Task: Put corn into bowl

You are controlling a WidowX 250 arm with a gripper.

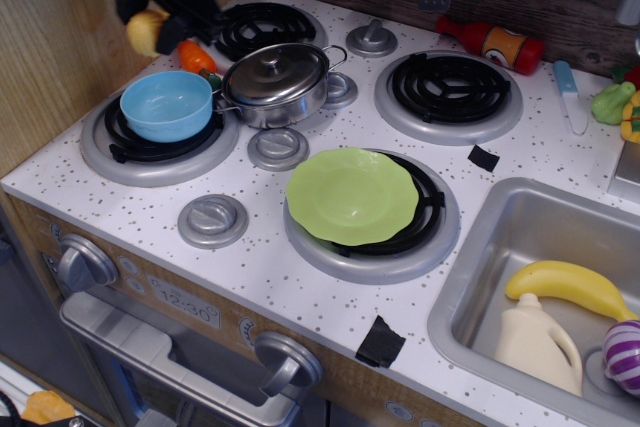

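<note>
The light-blue bowl point(166, 105) sits on the front-left burner. My black gripper point(152, 23) is at the far left, above and just behind the bowl. It is shut on the small yellow corn point(146, 32), which hangs in the air over the bowl's back-left rim. Motion blur hides the corn's kernel rows and the fingers' detail.
A lidded steel pot point(275, 82) stands right of the bowl. An orange toy carrot point(196, 56) lies behind the bowl. A lime-green plate point(352, 195) rests on the front-middle burner. The sink point(480, 277) at right holds a banana point(568, 287), a bottle and a purple toy. A wooden wall stands at left.
</note>
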